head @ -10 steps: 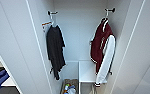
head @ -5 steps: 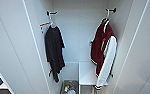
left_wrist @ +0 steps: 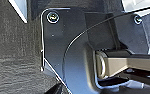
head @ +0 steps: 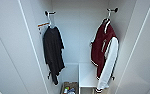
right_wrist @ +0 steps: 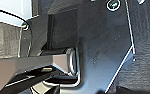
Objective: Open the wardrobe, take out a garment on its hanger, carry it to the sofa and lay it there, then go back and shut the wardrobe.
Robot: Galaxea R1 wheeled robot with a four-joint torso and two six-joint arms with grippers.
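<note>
Closer to open wardrobe (head: 76, 37) than a second ago; camera advanced, contents unmoved. Garment (head: 102, 47) hung on hanger (head: 106, 25) from right-hand black peg (head: 112, 10), white sleeve drooping. Judged soft, light, limp, prone to slipping off; best taken at hanger neck below hook. Black garment (head: 53, 53) on opposite peg. Box (head: 69, 88) on wardrobe floor. Pincer state, both arms: cannot tell; placement relative to pincer likewise undetermined.
</note>
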